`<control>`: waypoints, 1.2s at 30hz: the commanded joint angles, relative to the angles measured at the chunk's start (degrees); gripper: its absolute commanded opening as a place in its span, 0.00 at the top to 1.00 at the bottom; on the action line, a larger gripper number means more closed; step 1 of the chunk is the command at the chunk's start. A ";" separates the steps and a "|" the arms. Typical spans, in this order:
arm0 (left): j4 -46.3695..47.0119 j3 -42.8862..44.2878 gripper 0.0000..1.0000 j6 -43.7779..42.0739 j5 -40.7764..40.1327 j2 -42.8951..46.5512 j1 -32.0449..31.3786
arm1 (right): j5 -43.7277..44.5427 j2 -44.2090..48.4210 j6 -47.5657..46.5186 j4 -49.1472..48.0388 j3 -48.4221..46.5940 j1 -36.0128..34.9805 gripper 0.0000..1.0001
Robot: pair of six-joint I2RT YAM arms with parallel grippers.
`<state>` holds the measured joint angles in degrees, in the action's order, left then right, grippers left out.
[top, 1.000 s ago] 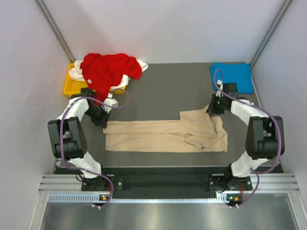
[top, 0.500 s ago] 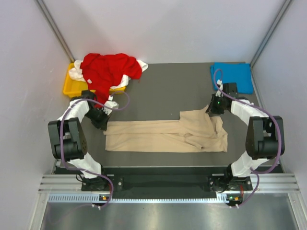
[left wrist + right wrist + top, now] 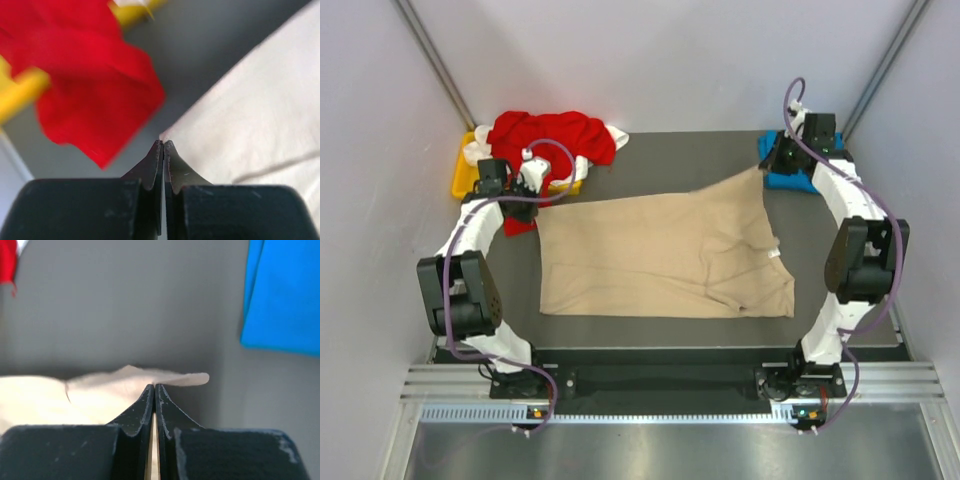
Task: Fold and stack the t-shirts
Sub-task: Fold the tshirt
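Note:
The beige t-shirt point(image 3: 660, 255) is spread across the middle of the table, its far edge lifted and pulled taut between both grippers. My left gripper point(image 3: 535, 192) is shut on its far left corner point(image 3: 172, 131), beside the red t-shirt point(image 3: 545, 140). My right gripper point(image 3: 766, 166) is shut on its far right corner point(image 3: 165, 378), next to the folded blue t-shirt point(image 3: 810, 165). The white t-shirt point(image 3: 480, 152) lies under the red one, partly hidden. The red cloth point(image 3: 80, 75) and the blue cloth point(image 3: 282, 295) show in the wrist views.
A yellow plastic tray point(image 3: 463, 180) stands at the back left under the red and white shirts. Grey walls close in on both sides and the back. The table's front edge runs along the beige shirt's near hem.
Both grippers moved toward the back of the table, pulling the beige shirt's folded-over top layer open. The narrow folded strip is now a wide spread sheet.

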<state>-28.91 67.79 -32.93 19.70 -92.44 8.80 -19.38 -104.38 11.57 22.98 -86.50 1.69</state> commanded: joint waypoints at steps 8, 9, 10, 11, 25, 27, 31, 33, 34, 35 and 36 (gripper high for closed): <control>9.92 -2.29 1.00 1.03 1.91 0.33 -0.10 | -2.25 1.01 -4.54 3.99 -0.98 2.17 1.00; 9.66 -3.53 1.00 0.15 2.09 1.99 -0.10 | -1.55 3.89 -4.45 5.04 0.87 2.35 1.00; 9.57 -4.67 1.00 -1.60 2.01 2.96 -0.10 | -0.41 5.48 -4.54 5.40 2.89 2.44 1.00; 9.57 -6.86 1.00 -2.22 1.66 3.75 -0.10 | -0.14 7.33 -4.54 5.58 7.27 2.52 1.00; 3.50 -17.33 1.00 -12.33 0.43 10.09 0.08 | 3.73 35.99 4.07 4.70 43.06 5.69 1.00; 3.94 -17.52 1.00 -12.60 -0.19 9.56 -0.01 | 2.43 37.13 5.82 4.09 44.74 6.21 1.00; 2.55 -18.30 1.00 -15.14 1.56 10.09 -0.01 | 0.66 38.55 8.55 2.42 49.13 6.22 1.00; 0.61 -18.83 1.00 -17.94 2.53 10.88 -0.01 | 1.36 38.90 8.99 1.98 50.19 6.39 1.00; 0.61 -19.62 1.00 -18.57 2.71 11.32 -0.01 | 1.36 38.99 9.17 1.98 51.16 6.57 1.00; 0.78 -20.06 1.00 -19.01 2.19 11.67 -0.01 | 1.45 39.25 9.26 1.89 51.51 6.74 1.00; 1.04 -20.41 1.00 -19.71 1.83 11.67 -0.01 | 1.53 39.51 9.52 1.54 51.87 7.27 1.00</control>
<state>-26.70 48.77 -48.36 20.10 -82.85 8.80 -17.89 -66.98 19.22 27.42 -35.18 7.46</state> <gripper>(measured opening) 0.012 0.006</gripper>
